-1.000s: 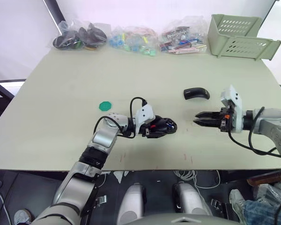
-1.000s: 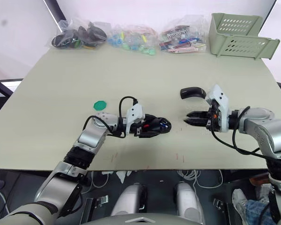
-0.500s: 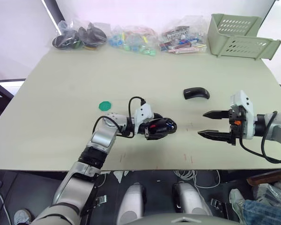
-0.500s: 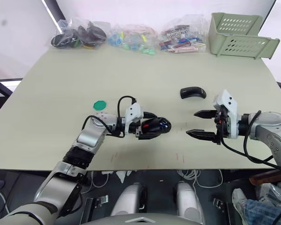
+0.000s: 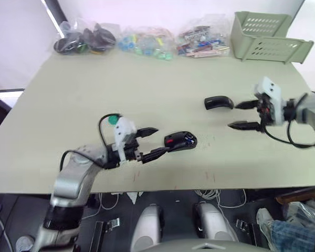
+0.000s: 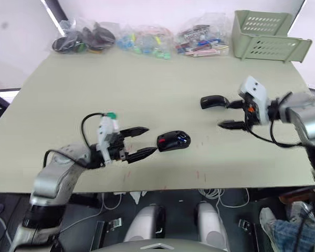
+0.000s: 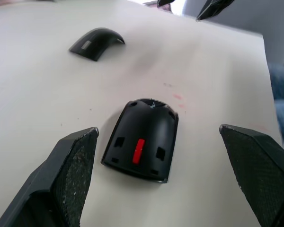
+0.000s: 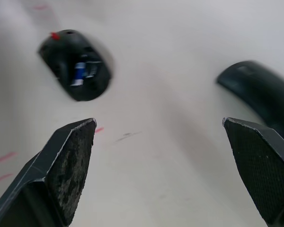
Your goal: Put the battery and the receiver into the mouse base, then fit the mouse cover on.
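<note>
The black mouse base [image 5: 180, 141] with the small blue battery [image 8: 79, 72] inside lies free before the left gripper [image 5: 151, 143], fingers apart. The right gripper [image 5: 245, 115], also spread, is just beside the glossy black curved mouse cover [image 5: 218, 102].

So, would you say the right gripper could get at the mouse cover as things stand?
Probably yes. The right gripper is open and sits just beside the mouse cover, which lies alone on the table, with nothing between them; the left gripper is over by the mouse base.
</note>
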